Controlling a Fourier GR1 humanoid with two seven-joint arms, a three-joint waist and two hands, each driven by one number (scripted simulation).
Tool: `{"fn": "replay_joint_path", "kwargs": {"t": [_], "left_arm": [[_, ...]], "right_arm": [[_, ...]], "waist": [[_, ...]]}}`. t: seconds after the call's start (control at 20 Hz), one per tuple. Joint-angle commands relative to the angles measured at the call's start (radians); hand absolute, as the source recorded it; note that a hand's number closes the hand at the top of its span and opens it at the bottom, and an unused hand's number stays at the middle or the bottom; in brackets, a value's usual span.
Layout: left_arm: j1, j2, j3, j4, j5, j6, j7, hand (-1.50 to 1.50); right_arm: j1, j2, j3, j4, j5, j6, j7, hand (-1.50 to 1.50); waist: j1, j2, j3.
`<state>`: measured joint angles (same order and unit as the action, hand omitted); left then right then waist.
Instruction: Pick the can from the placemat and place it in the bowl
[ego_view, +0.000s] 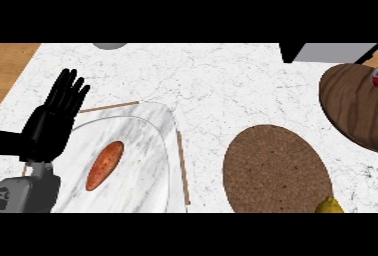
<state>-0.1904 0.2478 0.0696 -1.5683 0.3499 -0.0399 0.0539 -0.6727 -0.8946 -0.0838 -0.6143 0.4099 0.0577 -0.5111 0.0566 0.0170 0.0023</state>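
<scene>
- Left hand at nine o'clock, fingers straight and raised, holding nothing; grey forearm below it at the lower edge; right hand does not show
- Just beside it, toward seven o'clock, a marble plate on a board; an orange sweet potato lies on it
- Woven brown placemat at five o'clock, bare on top; something yellow at its lower rim
- Dark wooden bowl at three o'clock; a red-and-silver sliver, perhaps the can, at its edge
</scene>
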Motion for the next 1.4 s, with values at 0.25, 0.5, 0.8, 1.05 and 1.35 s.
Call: {"fn": "replay_joint_path", "kwargs": {"t": [0.25, 0.5, 0.8, 1.05, 1.35], "left_arm": [[-0.019, 0.011, -0.003, -0.030, 0.011, -0.023, 0.021, 0.00], [-0.016, -0.043, -0.035, 0.007, -0.030, 0.005, -0.031, 0.00], [-0.012, -0.029, -0.037, -0.037, -0.015, 0.003, 0.021, 0.00], [0.028, -0.008, -0.007, -0.012, 0.001, -0.037, -0.024, 0.00], [-0.014, 0.016, 0.031, 0.004, 0.018, -0.035, -0.007, 0.00]], "right_arm": [[-0.129, 0.090, 0.101, 0.302, 0.179, -0.082, 0.012, 1.50], [-0.175, 0.113, 0.095, 0.403, 0.166, 0.067, 0.005, -1.50], [-0.238, 0.133, -0.016, 0.441, 0.057, 0.142, -0.120, -1.50], [-0.261, 0.123, -0.201, 0.497, -0.130, 0.244, -0.161, -1.50], [-0.244, -0.001, -0.302, 0.554, -0.221, 0.311, -0.121, -1.50]], "waist": [[0.039, 0.017, 0.003], [0.042, 0.025, 0.004], [0.042, 0.018, 0.007], [0.025, 0.015, 0.006], [0.013, 0.024, 0.007]]}}
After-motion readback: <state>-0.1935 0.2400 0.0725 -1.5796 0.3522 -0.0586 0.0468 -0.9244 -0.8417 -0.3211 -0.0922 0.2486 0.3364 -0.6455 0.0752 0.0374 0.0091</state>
